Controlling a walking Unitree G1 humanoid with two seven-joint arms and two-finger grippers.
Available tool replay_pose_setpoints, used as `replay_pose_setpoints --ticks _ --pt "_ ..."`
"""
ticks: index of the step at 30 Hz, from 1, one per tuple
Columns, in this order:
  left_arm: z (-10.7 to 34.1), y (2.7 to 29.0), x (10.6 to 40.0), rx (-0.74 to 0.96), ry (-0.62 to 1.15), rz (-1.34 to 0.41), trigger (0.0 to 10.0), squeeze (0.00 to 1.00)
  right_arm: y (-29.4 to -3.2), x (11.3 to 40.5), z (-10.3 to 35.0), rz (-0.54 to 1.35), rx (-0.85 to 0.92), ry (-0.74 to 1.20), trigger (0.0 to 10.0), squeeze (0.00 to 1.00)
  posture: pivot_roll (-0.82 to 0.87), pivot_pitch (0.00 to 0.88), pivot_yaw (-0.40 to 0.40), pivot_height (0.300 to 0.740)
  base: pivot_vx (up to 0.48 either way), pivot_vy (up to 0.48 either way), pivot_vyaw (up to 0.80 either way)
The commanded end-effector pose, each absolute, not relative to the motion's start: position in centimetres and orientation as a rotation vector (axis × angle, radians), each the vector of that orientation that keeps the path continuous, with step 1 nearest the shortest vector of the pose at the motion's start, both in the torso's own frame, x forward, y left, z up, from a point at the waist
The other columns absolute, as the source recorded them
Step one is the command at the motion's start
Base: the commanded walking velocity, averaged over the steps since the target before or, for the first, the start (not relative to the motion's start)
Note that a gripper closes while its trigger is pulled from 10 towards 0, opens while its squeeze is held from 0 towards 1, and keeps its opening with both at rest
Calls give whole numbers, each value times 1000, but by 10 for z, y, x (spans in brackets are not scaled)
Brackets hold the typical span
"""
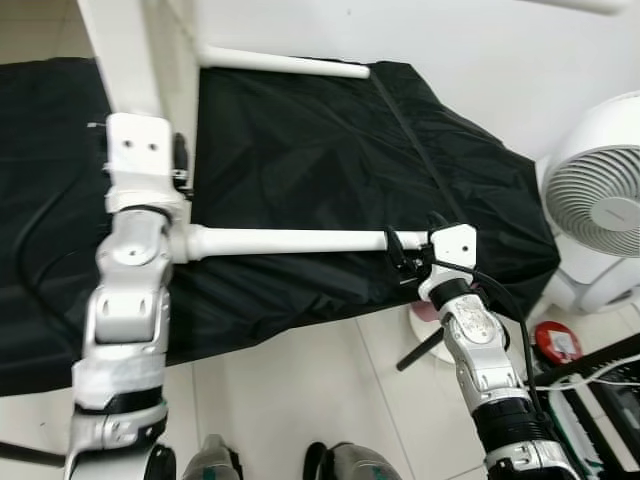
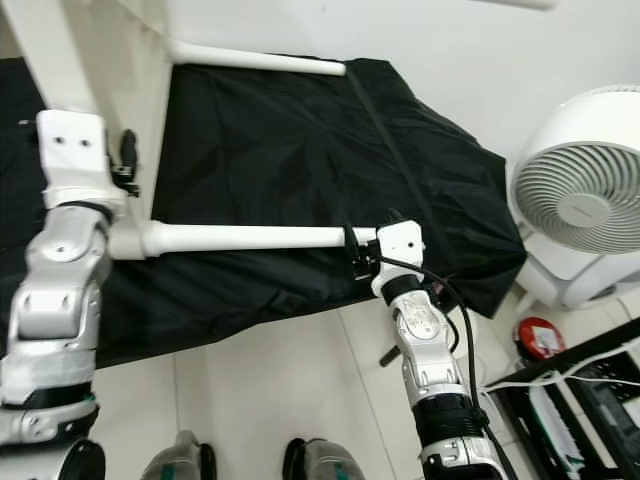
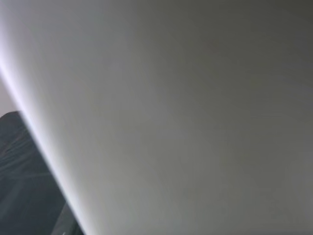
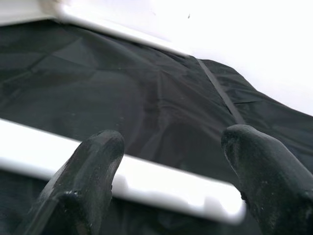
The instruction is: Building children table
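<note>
**Children's table on its side, one leg beneath my right fingers**

Children's table (image 1: 120, 45) lies tipped over a black sheet (image 1: 300, 130) in my eye views, white panel at my left, two white legs reaching rightward. My left gripper (image 1: 178, 160) presses against the panel; I cannot tell how its fingers stand. My right gripper (image 1: 398, 252) sits at the tip of the near leg (image 1: 290, 241). A white fan (image 1: 595, 200) stands by the wall.

Left wrist view: blank pale panel surface (image 3: 186, 107), very close.

Right wrist view: my black fingers (image 4: 90, 171) are spread apart, the leg (image 4: 146, 183) running crosswise beneath them.
</note>
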State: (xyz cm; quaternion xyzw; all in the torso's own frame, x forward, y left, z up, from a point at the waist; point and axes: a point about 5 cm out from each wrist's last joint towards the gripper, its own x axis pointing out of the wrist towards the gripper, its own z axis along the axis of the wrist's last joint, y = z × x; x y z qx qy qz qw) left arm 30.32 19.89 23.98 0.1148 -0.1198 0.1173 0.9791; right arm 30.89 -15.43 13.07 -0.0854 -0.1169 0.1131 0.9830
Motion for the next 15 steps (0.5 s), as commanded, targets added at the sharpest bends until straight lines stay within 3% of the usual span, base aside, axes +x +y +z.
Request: replay_pose_setpoints --ticks 1,8,13,14,15 --pt "252 235 287 270 -285 498 0 0 -158 310 131 229 -172 -236 10000 0 120 49 -152 740 0 0 0" --pt "256 250 265 310 -288 552 0 0 -157 316 134 253 -189 -241 10000 0 130 68 -168 740 0 0 0" --pt "254 254 263 362 -333 437 0 0 -156 318 134 261 -189 -238 10000 0 138 84 -175 740 0 0 0" --pt "251 257 265 388 -340 390 10000 0 -155 318 133 264 -190 -238 10000 0 139 85 -173 740 0 0 0" --pt "248 259 266 399 -340 351 10000 0 -155 318 133 267 -192 -238 10000 0 142 87 -172 740 0 0 0"
